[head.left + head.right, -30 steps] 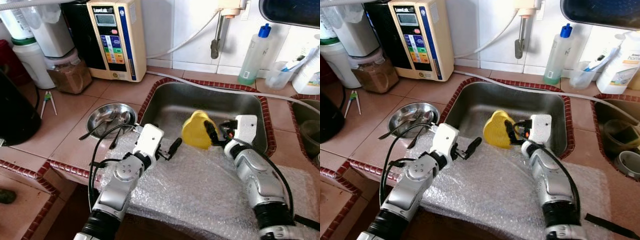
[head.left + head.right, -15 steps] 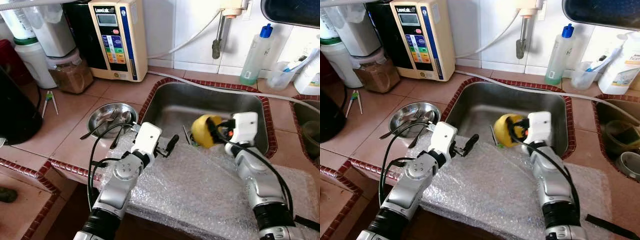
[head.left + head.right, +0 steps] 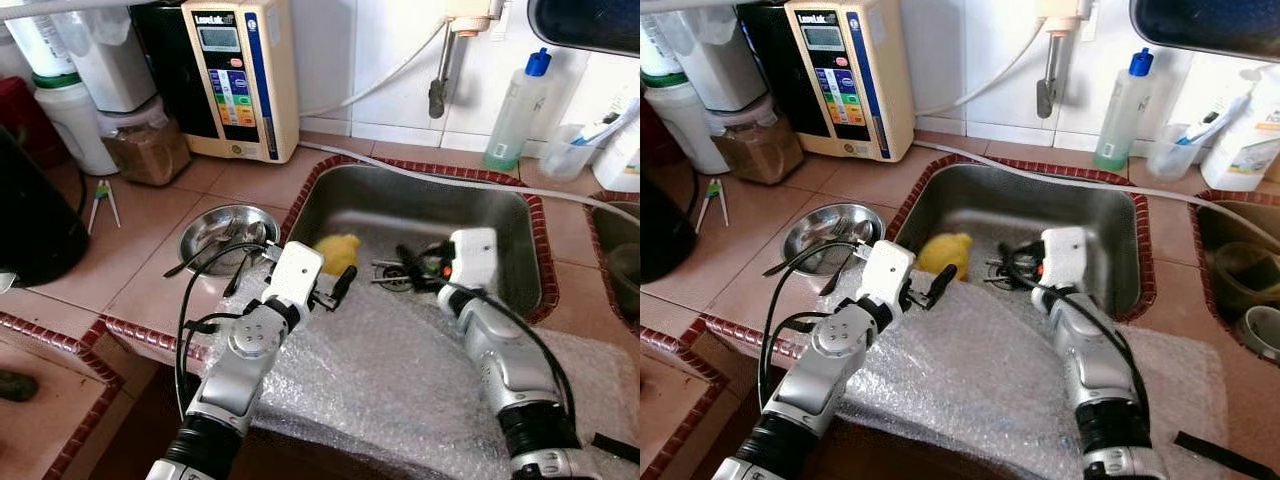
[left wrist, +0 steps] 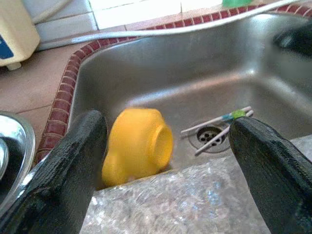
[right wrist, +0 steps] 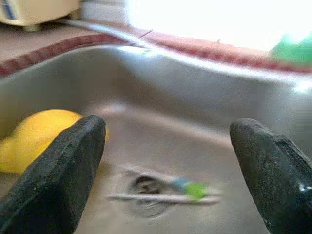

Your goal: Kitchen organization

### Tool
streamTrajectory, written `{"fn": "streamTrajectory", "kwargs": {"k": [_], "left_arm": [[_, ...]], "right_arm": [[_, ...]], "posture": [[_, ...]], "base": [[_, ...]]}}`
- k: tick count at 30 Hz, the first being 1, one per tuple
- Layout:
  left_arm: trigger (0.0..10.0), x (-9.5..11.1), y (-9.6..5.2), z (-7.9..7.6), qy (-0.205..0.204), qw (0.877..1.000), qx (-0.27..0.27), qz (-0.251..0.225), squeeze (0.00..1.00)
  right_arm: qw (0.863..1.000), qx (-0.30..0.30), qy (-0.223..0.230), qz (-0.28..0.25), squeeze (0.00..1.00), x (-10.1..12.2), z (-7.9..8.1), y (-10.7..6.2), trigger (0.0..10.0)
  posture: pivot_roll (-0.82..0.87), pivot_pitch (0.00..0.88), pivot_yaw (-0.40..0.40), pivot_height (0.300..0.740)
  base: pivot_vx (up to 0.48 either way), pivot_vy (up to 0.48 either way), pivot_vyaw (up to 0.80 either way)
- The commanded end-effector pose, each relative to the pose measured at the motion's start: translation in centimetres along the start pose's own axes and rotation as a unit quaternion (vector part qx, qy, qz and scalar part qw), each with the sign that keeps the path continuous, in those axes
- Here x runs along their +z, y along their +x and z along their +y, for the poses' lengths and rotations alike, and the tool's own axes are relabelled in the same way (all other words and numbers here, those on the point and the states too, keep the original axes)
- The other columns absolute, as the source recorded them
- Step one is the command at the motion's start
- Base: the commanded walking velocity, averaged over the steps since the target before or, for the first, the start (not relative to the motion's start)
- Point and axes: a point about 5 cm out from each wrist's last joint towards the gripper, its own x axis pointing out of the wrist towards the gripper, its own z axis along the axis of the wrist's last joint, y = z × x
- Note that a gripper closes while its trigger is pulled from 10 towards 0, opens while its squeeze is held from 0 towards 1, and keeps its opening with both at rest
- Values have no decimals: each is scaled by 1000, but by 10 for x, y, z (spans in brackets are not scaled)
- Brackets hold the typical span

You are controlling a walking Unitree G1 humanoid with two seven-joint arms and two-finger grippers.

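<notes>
Released since a second ago, the yellow cup (image 3: pixel 336 252) has left the right tool (image 3: pixel 412 268) and now lies on its side at the near left of the steel sink (image 3: pixel 420 205), base turned toward the drain (image 4: pixel 209 134), touching nothing but the basin floor; that tool, fingers spread apart with nothing between them, hangs over the drain. Terracotta tiles with a rim of small red bricks make up the worktop (image 3: pixel 150 225) around the smooth rectangular basin. Crinkled clear bubble wrap (image 3: pixel 390 370) covers the worktop's front edge beneath both silver arms. Against the white wall tiles stands a cream boxy water ioniser (image 3: pixel 243 78) with a coloured button panel. Left of the sink sits a round shiny steel bowl (image 3: pixel 222 232) holding cutlery. Over the wrap's edge just beside the cup, the left tool (image 3: pixel 338 290) hovers, its black fingers apart and empty. Two thin chopsticks (image 4: pixel 217 128), joined at a green and blue end, lie over the drain
</notes>
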Motion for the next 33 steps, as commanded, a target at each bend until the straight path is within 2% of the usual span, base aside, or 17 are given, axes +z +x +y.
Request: {"fn": "streamTrajectory", "kwargs": {"k": [1,3,4,5,6,8,9,12,17,18,19,21,22,23,25,28,33], "left_arm": [[10000,1,0,6,6,1000,20,-3,510],[10000,5,-1,15,13,998,55,-14,490],[10000,5,-1,15,13,998,55,-14,490],[10000,7,-1,20,12,997,74,-20,322],[10000,11,-1,29,12,994,102,-28,0],[10000,12,-2,31,13,993,112,-31,0],[10000,15,-3,41,15,989,141,-37,0],[10000,16,-5,55,14,981,191,-33,0],[10000,11,-7,68,7,974,227,-4,0],[10000,8,-7,71,1,973,231,9,0],[10000,3,-6,73,-15,972,231,29,0],[10000,1,-5,73,-26,973,228,39,0],[10000,-1,-4,74,-29,972,227,47,0],[10000,-2,-3,75,-21,973,222,56,0],[10000,-2,-3,76,-33,972,225,60,0],[10000,-5,-2,79,-83,966,234,76,0],[10000,1,-1,85,-91,963,245,72,0]], "right_arm": [[1000,-2,15,-16,0,3,4,0,10000],[998,-5,55,-36,0,9,6,-3,10000],[998,-5,55,-36,0,9,6,-3,10000],[997,9,59,-45,0,10,10,-5,10000],[997,39,50,-52,1000,11,20,-9,10000],[996,52,41,-52,1000,11,24,-11,10000],[995,72,20,-58,1000,11,36,-15,10000],[993,89,34,-66,1000,11,51,-21,10000],[991,118,35,-61,1000,10,64,-28,10000],[990,125,34,-59,800,9,66,-29,10000],[988,136,32,-58,314,9,69,-31,10000],[988,141,28,-59,314,10,71,-32,10000],[987,147,25,-62,0,11,72,-33,10000],[986,153,26,-63,0,13,74,-34,10000],[985,156,22,-63,0,13,74,-35,10000],[986,158,13,-60,0,12,73,-37,10000],[986,157,11,-57,0,12,72,-38,10000]], "posture": [[-181,20,82,740],[-181,20,82,740],[-181,20,82,740],[-182,21,82,740],[-181,22,81,740],[-181,22,81,740],[-181,22,79,740],[-180,22,76,740],[-181,20,74,740],[-181,20,74,740],[-183,18,76,740],[-183,18,76,740],[-186,18,78,740],[-187,18,78,740],[-189,19,80,740],[-194,18,81,740],[-194,17,81,740]], "base": [[0,0,0],[0,0,0],[0,0,0],[0,0,0],[0,0,0],[0,0,0],[0,0,0],[0,0,0],[0,0,0],[0,0,0],[0,0,0],[0,0,0],[0,0,0],[0,0,0],[0,0,0],[0,0,0],[0,0,0]]}}
